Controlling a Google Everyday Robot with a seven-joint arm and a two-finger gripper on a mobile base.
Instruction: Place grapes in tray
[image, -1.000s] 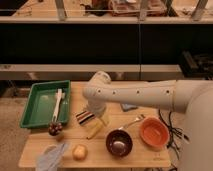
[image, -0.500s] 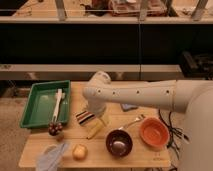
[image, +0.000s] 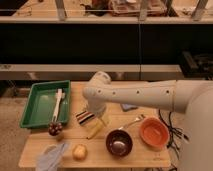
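While the grapes (image: 55, 129) lie on the desk (image: 100, 155) near its left edge, just outside the near rim of the green tray (image: 32, 107), the tray fills the far left corner with a white utensil (image: 57, 105) inside. The gripper (image: 87, 118) hangs over the desk's middle, apart from the grapes, fingers spread. A dark bowl (image: 119, 143) and an orange bowl (image: 152, 132) sit toward the right edge.

You have one tray (image: 41, 102), one bunch of grapes (image: 55, 129) and one gripper (image: 85, 118), above the middle of the desk. Count two bowls, a dark bowl (image: 119, 143) and an orange bowl (image: 153, 132). Add one yellow fruit (image: 79, 151), one cloth (image: 52, 156) and one fork (image: 131, 121).
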